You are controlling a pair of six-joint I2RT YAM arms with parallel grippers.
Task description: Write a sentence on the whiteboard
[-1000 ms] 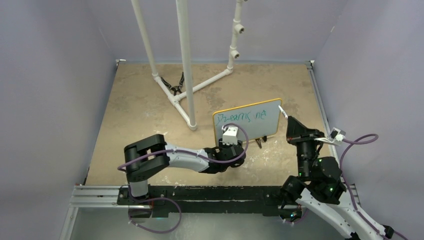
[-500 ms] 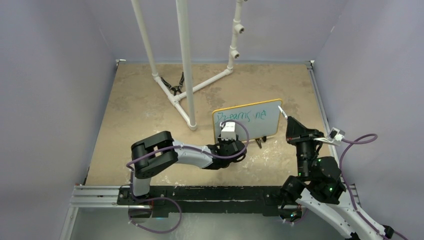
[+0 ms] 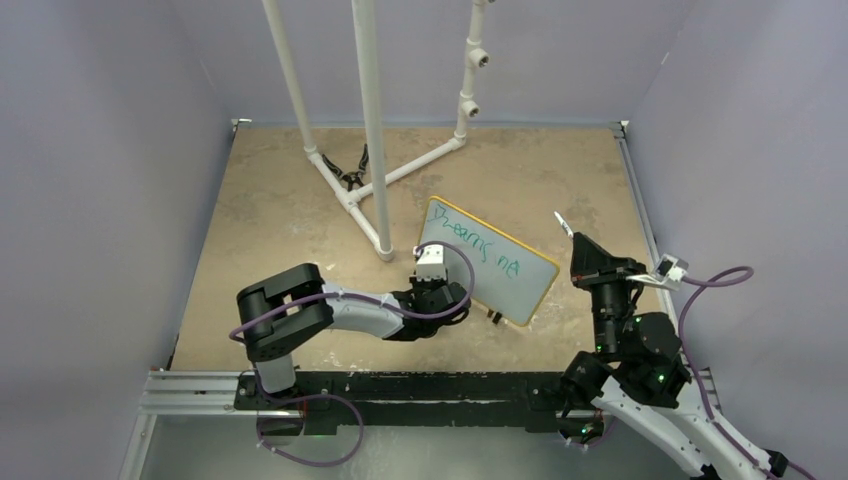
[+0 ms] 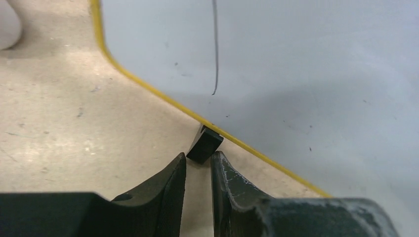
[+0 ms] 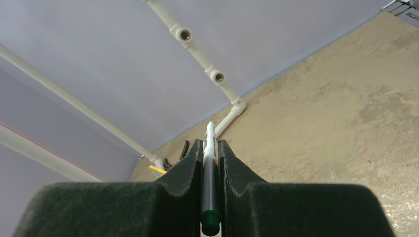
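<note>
The whiteboard (image 3: 505,292) has swung round since a second ago. Its left end now lies back near the white pipe frame (image 3: 371,120) and its right end comes nearer the arms. The left gripper (image 4: 198,157) has followed it leftward. Its jaws are almost together, only a thin slit between them, with the tips at the board's black foot (image 4: 204,144). Whether they pinch it cannot be told. The green sentence (image 3: 487,250) runs slanting across the board. At right, apart from the board, the right gripper (image 5: 211,146) is clamped on a marker (image 5: 209,165).
</note>
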